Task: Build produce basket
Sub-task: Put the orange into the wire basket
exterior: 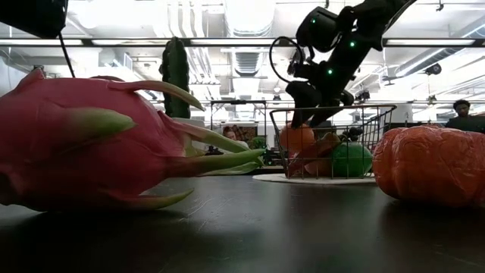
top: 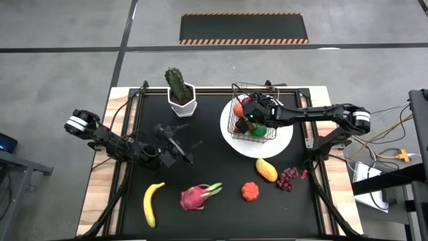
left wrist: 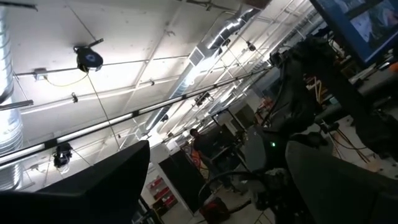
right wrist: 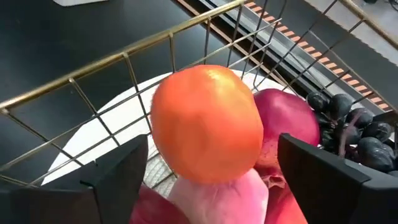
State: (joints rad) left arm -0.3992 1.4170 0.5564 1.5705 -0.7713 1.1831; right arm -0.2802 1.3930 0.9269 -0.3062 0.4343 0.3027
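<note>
The wire basket point(top: 235, 124) stands on a round white plate point(top: 283, 138) at the table's far right. In it lie an orange point(right wrist: 205, 124), a red fruit point(right wrist: 291, 121), a pink fruit point(right wrist: 217, 199), dark grapes point(right wrist: 357, 134) and a green lime point(exterior: 350, 159). My right gripper point(top: 253, 112) is open inside the basket, pointing down, one finger point(right wrist: 118, 180) on each side of the orange, with a gap on both sides. My left gripper point(top: 179, 150) is open and empty above the table's left middle, tipped upward.
On the near half of the table lie a banana point(top: 152, 203), a dragon fruit point(top: 197, 196), a lumpy red-orange fruit point(top: 250, 191), a mango point(top: 266, 169) and purple grapes point(top: 287, 178). A cactus in a white pot point(top: 180, 94) stands at the far edge, left of the basket.
</note>
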